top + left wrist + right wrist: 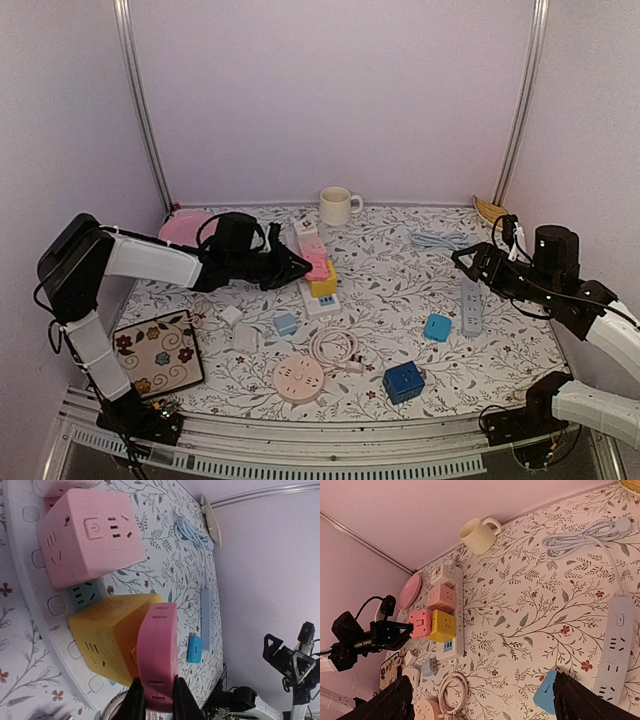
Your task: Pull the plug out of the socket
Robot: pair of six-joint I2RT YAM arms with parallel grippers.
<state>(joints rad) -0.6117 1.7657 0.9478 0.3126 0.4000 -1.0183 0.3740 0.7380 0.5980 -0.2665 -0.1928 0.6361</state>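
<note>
A white power strip (318, 300) lies left of centre and carries a pale pink cube socket (312, 246) and a yellow cube socket (324, 285). A pink plug (318, 266) sits against the yellow cube's side. My left gripper (298, 268) is shut on the pink plug (159, 650), with one finger on each flat side. The yellow cube (107, 635) and pink cube (87, 535) show beyond it. The right wrist view shows the plug (419, 623), the yellow cube (442, 625) and the strip (456, 610). My right gripper (465, 264) is open and empty at the right, above a grey strip.
A cream mug (337, 206) stands at the back. A grey power strip (470, 305), a light blue adapter (437, 327) and a coiled white cable (438, 240) lie on the right. A blue cube (403, 381), a round pink socket (298, 380), a cable coil (335, 347) and a patterned tile (158, 352) lie in front.
</note>
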